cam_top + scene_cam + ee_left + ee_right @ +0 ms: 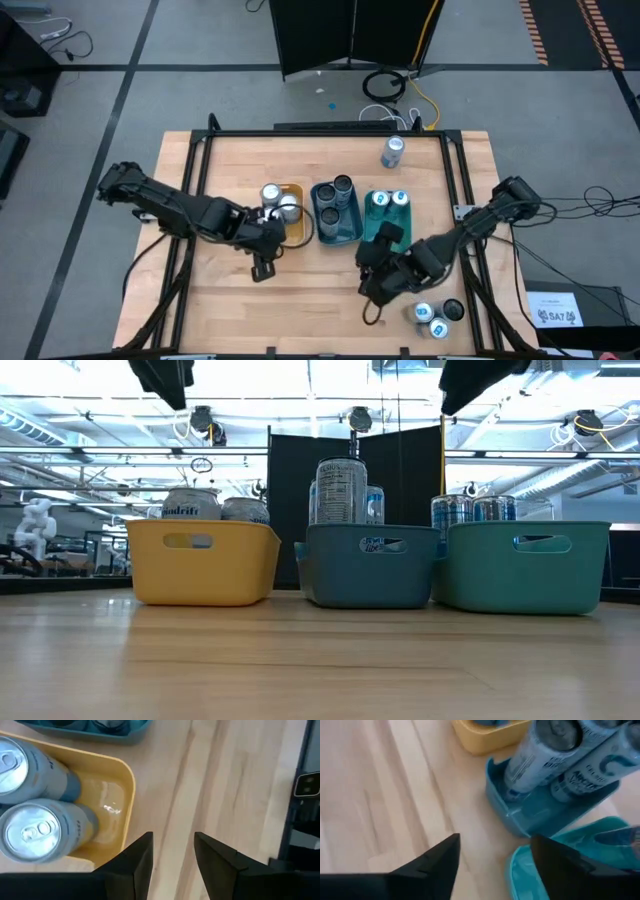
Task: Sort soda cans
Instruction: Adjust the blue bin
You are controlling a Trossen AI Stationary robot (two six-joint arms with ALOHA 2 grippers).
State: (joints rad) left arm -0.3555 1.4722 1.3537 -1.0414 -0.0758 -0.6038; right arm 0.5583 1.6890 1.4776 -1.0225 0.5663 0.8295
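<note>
Where the soda cans have been gathered, three trays stand in a row at the middle of the worktop point(230, 300): three silver cans point(279, 201) stand upright in the yellow tray point(296, 232), dark-topped cans point(335, 196) in the blue tray point(350, 236) beside it, and blue-marked cans point(389, 200) in the teal tray point(374, 236). One more can point(392, 152) lies alone near the far edge, and a small cluster of cans point(436, 317) sits at the near right corner, well apart from the trays. The left gripper point(172, 855) hovers over bare wood just beside the yellow tray's near end, its fingers point(137, 862) parted with nothing between them. The right gripper point(492, 865) hangs over the near ends of the blue and teal trays, its fingers point(437, 862) spread wide and likewise empty.
</note>
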